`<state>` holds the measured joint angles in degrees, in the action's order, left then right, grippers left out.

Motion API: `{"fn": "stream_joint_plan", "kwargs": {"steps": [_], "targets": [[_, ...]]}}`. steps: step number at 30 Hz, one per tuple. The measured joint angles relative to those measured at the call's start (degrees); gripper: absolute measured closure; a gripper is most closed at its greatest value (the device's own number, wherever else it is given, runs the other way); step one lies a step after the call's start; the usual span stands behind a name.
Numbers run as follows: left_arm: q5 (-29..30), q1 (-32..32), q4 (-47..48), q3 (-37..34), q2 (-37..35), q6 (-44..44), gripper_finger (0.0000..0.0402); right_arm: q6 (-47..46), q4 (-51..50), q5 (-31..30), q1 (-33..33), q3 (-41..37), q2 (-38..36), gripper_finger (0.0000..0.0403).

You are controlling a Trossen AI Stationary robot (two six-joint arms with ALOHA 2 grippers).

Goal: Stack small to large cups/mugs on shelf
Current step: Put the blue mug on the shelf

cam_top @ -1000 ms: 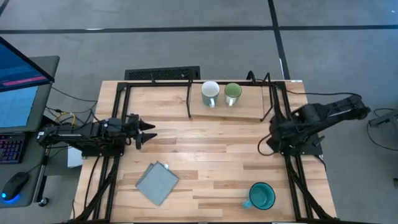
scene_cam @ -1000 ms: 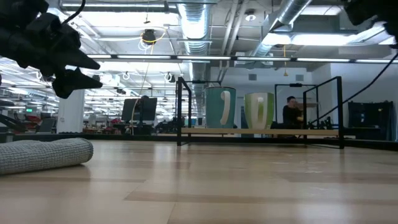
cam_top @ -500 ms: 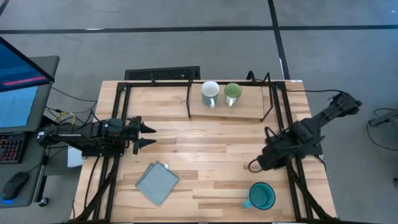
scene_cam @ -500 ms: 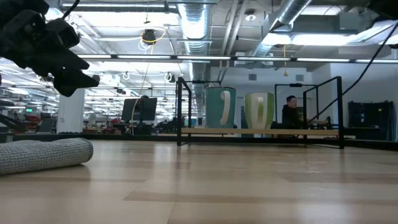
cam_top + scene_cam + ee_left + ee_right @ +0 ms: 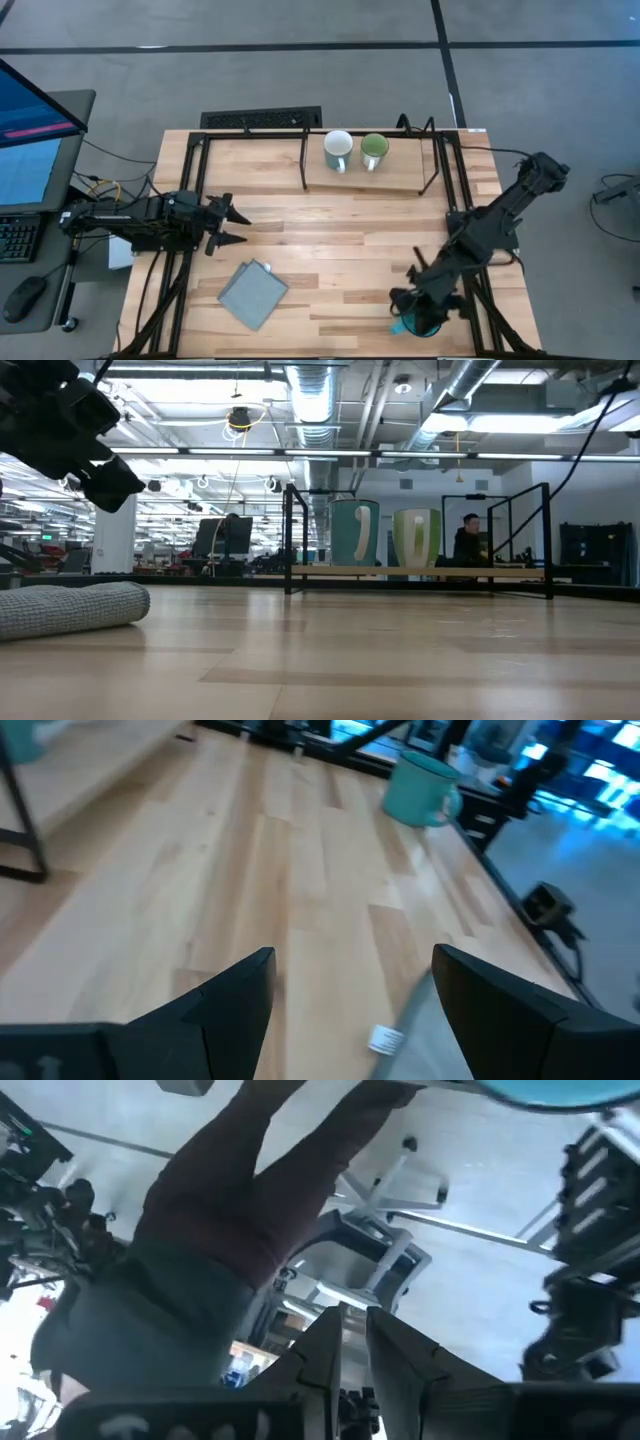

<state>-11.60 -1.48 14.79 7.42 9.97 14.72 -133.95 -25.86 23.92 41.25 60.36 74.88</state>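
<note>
From above, my right gripper (image 5: 405, 300) hangs high over the near right corner of the table (image 5: 330, 225), right on top of the teal mug (image 5: 420, 322), which is mostly covered by my arm; I judge I am placed there because this largest mug is the one left off the shelf (image 5: 370, 175). From this view I cannot tell how far those fingers stand apart. The white mug (image 5: 338, 150) and the green mug (image 5: 374, 151) stand upright side by side on the shelf at the far edge, close but apart, smaller ones first, so the free plank beside the green mug looks like the teal mug's place. Both show nothing inside. My left gripper (image 5: 226, 226) waits over the left side of the table with its fingers spread wide, well apart from the grey cloth (image 5: 252, 293) lying nearer the front. At table height, the two mugs stand on the thin plank, handles facing the camera, the cloth (image 5: 70, 608) rests at the left, and a person (image 5: 468, 542) sits far behind in the room. My left wrist camera looks between its two wide-set fingers (image 5: 228, 1002) across bare wood to the teal mug (image 5: 422, 790), upright near the table edge; its inside is hidden there. My right wrist camera shows fingers (image 5: 318, 1352) drawn close together with only a slim gap, holding nothing that I can see, and a sliver of teal rim (image 5: 545, 1092) at the frame's edge.
</note>
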Motion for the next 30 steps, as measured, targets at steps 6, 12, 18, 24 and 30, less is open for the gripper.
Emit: {"fn": "stream_joint_plan", "kwargs": {"steps": [6, 12, 18, 24, 30], "targets": [[-2.1, 0.0, 1.3, 0.0, 0.0, 0.0, 0.0140, 0.9, 12.3, -0.4, 0.0, 0.0, 9.0, 0.0329], [-2.1, 0.0, 1.4, 0.0, 0.0, -0.6, 0.0140, 6.3, 25.8, -5.3, 1.7, 0.0, 15.6, 0.0329], [-1.9, 0.0, 1.1, 0.0, 0.0, 0.2, 0.0140, 11.8, 35.0, -8.8, 2.2, 0.0, 19.2, 0.0329], [-0.7, 0.0, 1.1, 0.0, 0.0, 1.4, 0.0140, 11.2, 29.0, -1.2, 2.2, 0.0, 19.2, 0.0329], [3.2, 0.0, 1.0, 0.0, 0.0, 1.4, 0.0140, 10.1, 15.9, 5.6, 2.3, 0.0, 18.8, 0.0329]]}}
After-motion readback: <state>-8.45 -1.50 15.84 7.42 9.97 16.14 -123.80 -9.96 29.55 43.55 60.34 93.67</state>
